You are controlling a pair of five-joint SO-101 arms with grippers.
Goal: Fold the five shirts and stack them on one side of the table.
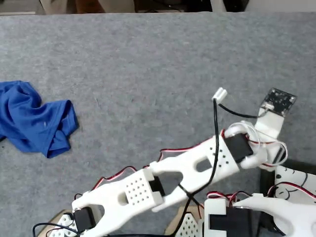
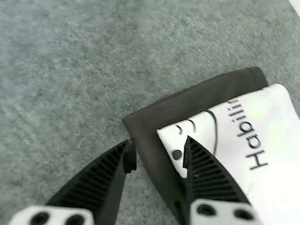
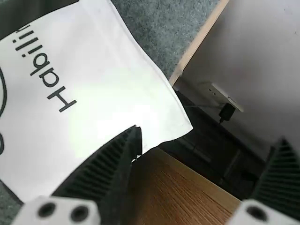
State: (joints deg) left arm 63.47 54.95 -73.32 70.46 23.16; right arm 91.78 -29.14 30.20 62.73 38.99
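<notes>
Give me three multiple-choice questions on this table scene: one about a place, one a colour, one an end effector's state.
1. Where does the blue shirt lie? A) by the table's left edge B) mid-table C) far right corner
2. The lower shirt, under the white shirt, is: A) red B) dark brown C) yellow
3. The left end effector is: A) open B) shut on the blue shirt C) shut, empty
1 A: it lies crumpled at left in the high view. 2 B: dark cloth shows beneath. 3 A: its fingers stand apart.

wall socket (image 3: 219,90), black plug (image 3: 228,112), wooden tabletop (image 3: 187,192)
</notes>
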